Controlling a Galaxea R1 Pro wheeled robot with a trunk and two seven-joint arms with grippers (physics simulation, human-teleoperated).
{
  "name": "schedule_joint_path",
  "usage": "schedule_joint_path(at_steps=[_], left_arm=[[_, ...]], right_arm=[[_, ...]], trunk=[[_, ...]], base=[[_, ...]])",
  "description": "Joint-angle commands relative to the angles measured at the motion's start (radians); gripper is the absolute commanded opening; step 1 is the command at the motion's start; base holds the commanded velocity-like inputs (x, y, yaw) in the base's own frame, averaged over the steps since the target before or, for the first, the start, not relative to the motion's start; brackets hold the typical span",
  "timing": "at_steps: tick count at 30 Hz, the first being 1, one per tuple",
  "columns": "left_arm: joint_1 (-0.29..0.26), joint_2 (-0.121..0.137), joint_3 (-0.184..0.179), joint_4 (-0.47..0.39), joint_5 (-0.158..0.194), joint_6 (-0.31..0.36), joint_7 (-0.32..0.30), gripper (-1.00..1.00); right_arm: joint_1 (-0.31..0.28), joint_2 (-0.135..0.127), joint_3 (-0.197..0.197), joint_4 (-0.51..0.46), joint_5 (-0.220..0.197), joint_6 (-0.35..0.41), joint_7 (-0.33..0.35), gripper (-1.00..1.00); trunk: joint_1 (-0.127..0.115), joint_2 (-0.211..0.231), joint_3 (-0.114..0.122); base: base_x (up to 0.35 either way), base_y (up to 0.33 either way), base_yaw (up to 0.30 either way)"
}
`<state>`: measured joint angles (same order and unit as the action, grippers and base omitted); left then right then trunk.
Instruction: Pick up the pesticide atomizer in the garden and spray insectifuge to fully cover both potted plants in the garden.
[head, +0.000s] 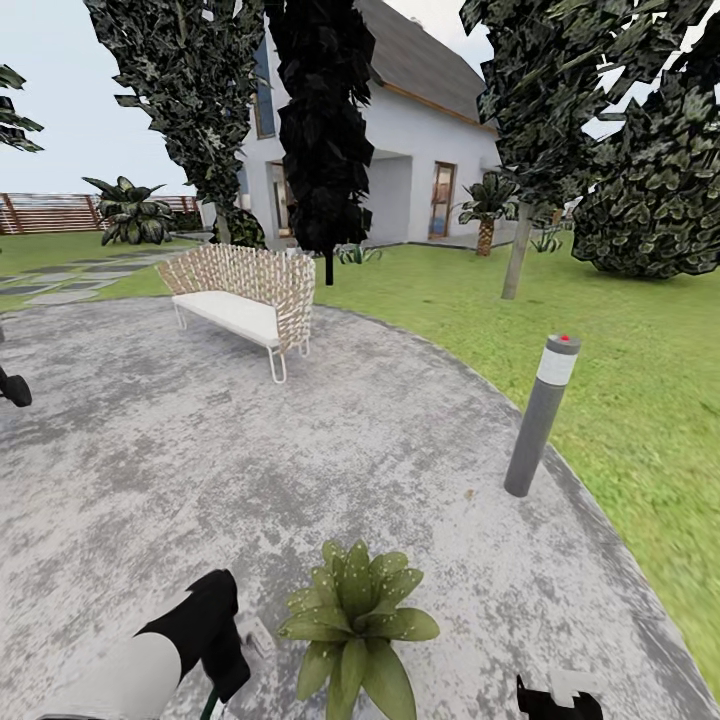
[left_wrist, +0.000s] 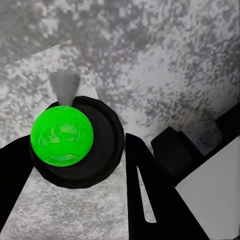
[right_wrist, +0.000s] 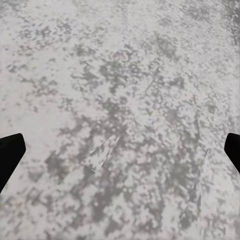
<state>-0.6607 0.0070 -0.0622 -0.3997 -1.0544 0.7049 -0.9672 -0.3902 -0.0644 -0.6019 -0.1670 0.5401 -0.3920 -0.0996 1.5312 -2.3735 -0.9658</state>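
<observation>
Grey speckled paving (head: 200, 450) is spreading under a wicker bench (head: 245, 295) at 11 o'clock. Left gripper (left_wrist: 75, 165) is clenching the pesticide atomizer (left_wrist: 62, 135) beside a potted plant (head: 355, 620) at 6 o'clock; right gripper (right_wrist: 120, 150) is gaping.

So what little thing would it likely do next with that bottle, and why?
Probably swing the left tool a little toward the potted plant and aim the nozzle at its leaves. In the left wrist view its fingers sit on either side of the pesticide atomizer, apparently gripping it, and in the head view the plant stands just beside that arm, with pale specks visible on the leaves.
</observation>
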Motion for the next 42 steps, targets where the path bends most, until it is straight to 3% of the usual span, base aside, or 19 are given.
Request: schedule_joint_path(at_steps=[1, 2, 4, 11, 15, 18, 20, 26, 28, 30, 33, 42], left_arm=[[0.000, -0.001, 0.018, -0.003, 0.004, 0.007, 0.017, -1.00], [0.000, -0.003, 0.046, -0.003, 0.010, 0.007, 0.044, -1.00], [0.000, -0.007, 0.062, 0.000, 0.014, 0.007, 0.068, -1.00], [0.055, -0.008, 0.062, 0.016, 0.015, -0.002, 0.079, -1.00], [0.063, -0.012, 0.061, 0.005, 0.017, -0.044, 0.078, -1.00], [0.064, -0.064, 0.060, 0.000, 0.014, -0.053, 0.076, -1.00], [0.064, -0.076, 0.058, -0.002, 0.014, -0.053, 0.077, -1.00], [0.064, -0.032, 0.065, 0.001, 0.015, -0.050, 0.092, -1.00], [0.065, -0.026, 0.070, 0.010, 0.020, -0.050, 0.145, -1.00], [0.065, -0.031, 0.102, 0.010, 0.049, -0.051, 0.187, -1.00], [0.065, -0.037, 0.123, 0.013, 0.072, -0.052, 0.258, -1.00], [0.085, -0.041, 0.125, 0.023, 0.076, -0.056, 0.277, -1.00]], right_arm=[[-0.001, 0.000, -0.006, 0.002, 0.011, -0.004, -0.005, 1.00], [-0.001, 0.000, -0.006, 0.002, 0.011, -0.004, -0.005, 1.00], [-0.001, 0.000, -0.006, 0.001, 0.011, -0.004, -0.005, 1.00], [-0.001, 0.000, -0.006, 0.002, 0.011, -0.004, -0.005, 1.00], [-0.001, 0.000, -0.006, 0.003, 0.011, -0.004, -0.005, 1.00], [-0.001, -0.001, -0.006, 0.003, 0.011, -0.004, -0.005, 1.00], [-0.001, -0.001, -0.006, 0.002, 0.011, -0.004, -0.005, 1.00], [-0.001, -0.003, -0.006, 0.001, 0.012, -0.004, -0.005, 1.00], [-0.001, -0.002, -0.006, 0.001, 0.012, -0.004, -0.005, 1.00], [-0.001, -0.002, -0.006, 0.001, 0.012, -0.004, -0.005, 1.00], [-0.001, -0.002, -0.006, 0.002, 0.012, -0.004, -0.005, 1.00], [-0.001, 0.000, -0.006, 0.001, 0.011, -0.004, -0.006, 1.00]], trunk=[[0.000, 0.000, -0.001], [0.000, 0.000, -0.001], [0.000, 0.000, -0.001], [0.000, 0.000, -0.001], [0.000, 0.000, -0.001], [0.000, 0.000, -0.001], [0.000, 0.000, -0.001], [0.000, 0.000, -0.001], [0.000, 0.000, -0.001], [0.000, 0.000, -0.001], [0.000, 0.000, -0.001], [0.000, 0.000, -0.001]], base=[[0.000, 0.000, 0.000], [0.000, 0.000, 0.000], [0.000, 0.000, 0.000], [0.000, 0.000, 0.000], [0.000, 0.000, 0.000], [0.000, 0.000, 0.000], [0.000, 0.000, 0.000], [0.000, 0.000, 0.000], [0.000, 0.000, 0.000], [0.000, 0.000, 0.000], [0.000, 0.000, 0.000], [0.000, 0.000, 0.072]])
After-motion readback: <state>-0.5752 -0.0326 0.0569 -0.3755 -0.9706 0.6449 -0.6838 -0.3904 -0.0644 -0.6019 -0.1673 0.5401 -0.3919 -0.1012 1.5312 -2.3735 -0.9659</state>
